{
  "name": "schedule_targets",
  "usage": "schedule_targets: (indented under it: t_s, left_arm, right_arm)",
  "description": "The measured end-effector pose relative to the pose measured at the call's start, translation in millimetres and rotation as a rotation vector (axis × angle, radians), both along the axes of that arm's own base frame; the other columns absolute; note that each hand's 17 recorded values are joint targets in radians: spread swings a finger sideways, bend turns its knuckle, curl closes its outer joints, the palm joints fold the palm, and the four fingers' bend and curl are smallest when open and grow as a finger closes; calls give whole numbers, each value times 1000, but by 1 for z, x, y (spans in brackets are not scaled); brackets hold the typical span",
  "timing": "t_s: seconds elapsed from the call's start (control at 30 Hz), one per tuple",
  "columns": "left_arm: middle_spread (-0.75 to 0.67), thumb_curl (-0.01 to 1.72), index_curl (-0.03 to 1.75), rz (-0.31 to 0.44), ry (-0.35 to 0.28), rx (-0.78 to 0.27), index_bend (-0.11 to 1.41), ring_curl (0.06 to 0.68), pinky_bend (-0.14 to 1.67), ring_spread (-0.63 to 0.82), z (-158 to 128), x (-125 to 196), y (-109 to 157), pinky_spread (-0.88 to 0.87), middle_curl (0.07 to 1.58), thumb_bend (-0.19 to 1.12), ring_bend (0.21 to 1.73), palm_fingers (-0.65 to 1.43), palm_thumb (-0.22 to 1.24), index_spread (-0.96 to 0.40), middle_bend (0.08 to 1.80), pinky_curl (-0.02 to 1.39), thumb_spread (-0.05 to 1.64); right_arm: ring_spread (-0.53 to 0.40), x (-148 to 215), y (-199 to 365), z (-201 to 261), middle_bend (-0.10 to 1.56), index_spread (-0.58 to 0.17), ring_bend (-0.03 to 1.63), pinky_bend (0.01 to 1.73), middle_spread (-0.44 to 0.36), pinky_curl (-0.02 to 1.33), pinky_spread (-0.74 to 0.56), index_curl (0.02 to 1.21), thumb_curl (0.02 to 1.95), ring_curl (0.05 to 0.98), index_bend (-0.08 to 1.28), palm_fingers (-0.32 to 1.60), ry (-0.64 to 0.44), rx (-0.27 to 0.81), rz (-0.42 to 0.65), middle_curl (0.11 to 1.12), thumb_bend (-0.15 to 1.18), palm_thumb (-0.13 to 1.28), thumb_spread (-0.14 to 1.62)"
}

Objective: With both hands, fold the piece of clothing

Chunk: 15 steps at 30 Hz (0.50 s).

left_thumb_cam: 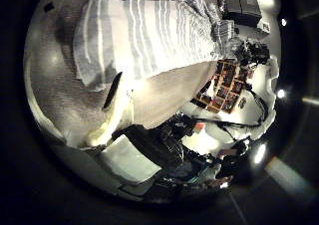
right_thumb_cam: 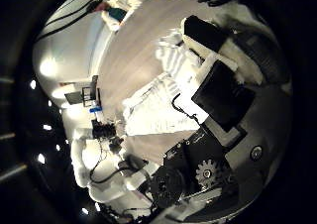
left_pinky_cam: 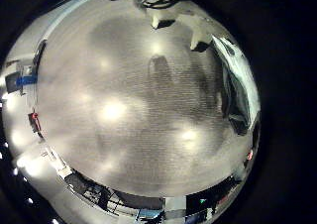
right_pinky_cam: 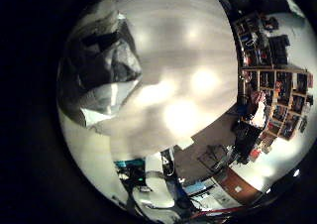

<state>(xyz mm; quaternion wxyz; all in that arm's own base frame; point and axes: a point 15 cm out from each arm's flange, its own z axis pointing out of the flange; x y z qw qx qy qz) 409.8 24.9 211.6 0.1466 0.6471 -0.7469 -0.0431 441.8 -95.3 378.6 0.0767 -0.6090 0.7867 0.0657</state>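
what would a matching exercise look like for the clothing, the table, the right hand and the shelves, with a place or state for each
1 clothing
2 table
3 right hand
4 shelves

a close over the clothing
b off the table, out in the room
c striped, lying on the table
d wood-grained, bears the clothing

Pairs: 1-c; 2-d; 3-a; 4-b
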Motion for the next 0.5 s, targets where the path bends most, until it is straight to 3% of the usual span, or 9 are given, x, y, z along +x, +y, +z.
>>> schedule_targets:
  t_s: [0.23, 0.5]
  left_arm:
    - [236, 355, 443, 32, -8, -20, 194, 239, 287, 301, 5, -6, 32, 415, 287, -16, 633, 180, 503, 8, 173, 360, 1218]
    - [235, 355, 443, 100, -44, -39, 193, 235, 287, 302, 26, -19, 74, 409, 285, -16, 637, 182, 508, 6, 172, 356, 1216]
  right_arm:
    - [-173, 18, 147, 30, 1359, -244, 1479, 1302, -122, 675, -200, 828, 791, 572, 1114, 1183, -46, -6, 206, 668, -7, 1023, 1151]
    - [-174, 32, 318, -18, 1361, -242, 1476, 1284, -125, 700, -203, 825, 814, 572, 1117, 1186, 36, -12, 454, 661, -6, 1021, 1144]
